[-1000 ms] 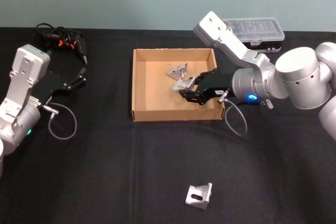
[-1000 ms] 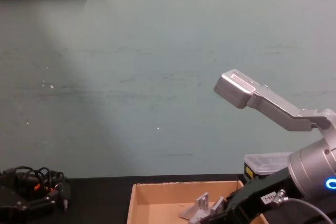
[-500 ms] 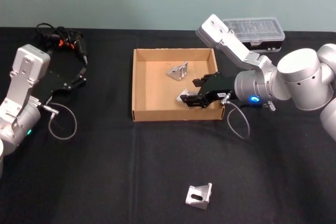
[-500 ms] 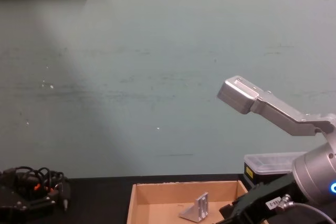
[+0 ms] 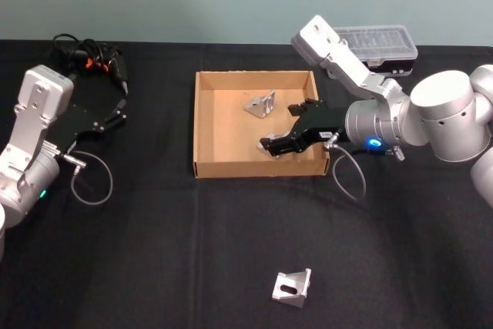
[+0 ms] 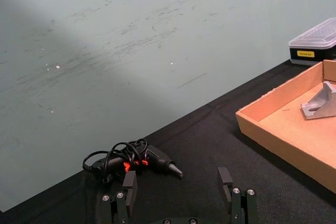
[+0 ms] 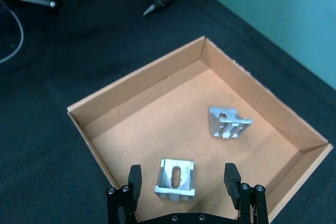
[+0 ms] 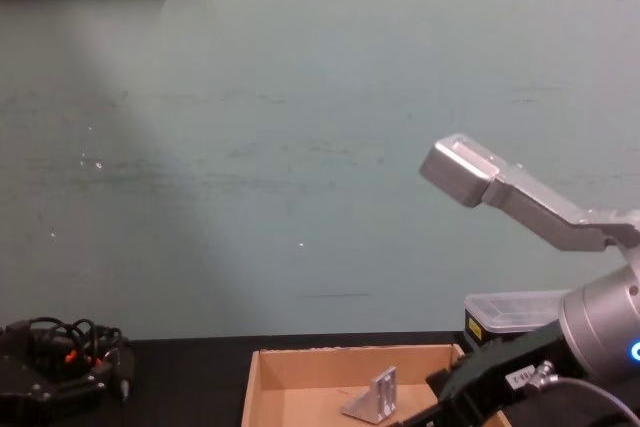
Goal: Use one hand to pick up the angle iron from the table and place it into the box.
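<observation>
Two angle irons show fully from the head: a stray angle iron [image 5: 291,288] on the table [image 5: 154,267] and a far angle iron [image 5: 261,104] in the box [image 5: 205,125], where the right claw [image 5: 280,129] hangs. Right wrist: that claw is spread wide and empty, with a near angle iron [image 7: 176,179] on the box floor between its fingers. Left wrist: the left claw [image 6: 177,184] is spread too, empty.

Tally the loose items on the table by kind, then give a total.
Angle irons: 3
Cardboard box: 1
Clear-lidded plastic case: 1
Corded power tool: 1
Total: 6
</observation>
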You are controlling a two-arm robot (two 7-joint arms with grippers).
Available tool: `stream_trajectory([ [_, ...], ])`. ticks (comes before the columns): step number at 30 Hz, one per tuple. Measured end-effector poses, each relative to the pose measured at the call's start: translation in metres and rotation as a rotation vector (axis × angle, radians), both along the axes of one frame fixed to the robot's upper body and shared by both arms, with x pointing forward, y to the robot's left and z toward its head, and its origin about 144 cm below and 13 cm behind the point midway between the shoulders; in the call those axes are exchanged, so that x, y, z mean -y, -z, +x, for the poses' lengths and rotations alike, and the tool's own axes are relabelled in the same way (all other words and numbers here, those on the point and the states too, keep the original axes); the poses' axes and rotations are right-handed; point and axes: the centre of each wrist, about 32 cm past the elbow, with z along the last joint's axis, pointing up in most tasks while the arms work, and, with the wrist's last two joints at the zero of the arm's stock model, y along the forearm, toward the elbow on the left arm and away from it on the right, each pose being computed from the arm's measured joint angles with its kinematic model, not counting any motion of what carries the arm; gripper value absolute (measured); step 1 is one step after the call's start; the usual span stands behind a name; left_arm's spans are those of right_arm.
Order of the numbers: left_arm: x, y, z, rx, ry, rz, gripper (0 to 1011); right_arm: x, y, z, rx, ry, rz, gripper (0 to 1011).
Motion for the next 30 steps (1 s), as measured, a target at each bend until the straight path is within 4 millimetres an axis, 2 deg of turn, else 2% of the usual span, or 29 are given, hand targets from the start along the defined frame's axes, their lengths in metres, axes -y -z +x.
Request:
stream_trajectory([
  [6, 0.000, 0.000, 0.000, 0.000, 0.000, 0.000, 1000, 0.003, -0.007, -0.004, 0.038, 0.008, 0.024, 1000],
  [13, 0.000, 0.000, 0.000, 0.000, 0.000, 0.000, 1000, 0.010, -0.026, -0.017, 0.097, 0.003, 0.077, 1000],
  [19, 0.000, 0.000, 0.000, 0.000, 0.000, 0.000, 1000, 0.024, -0.052, -0.038, 0.103, -0.035, 0.115, 1000],
  [30, 0.000, 0.000, 0.000, 0.000, 0.000, 0.000, 1000, 0.042, -0.077, -0.071, 0.017, -0.114, 0.114, 1000],
])
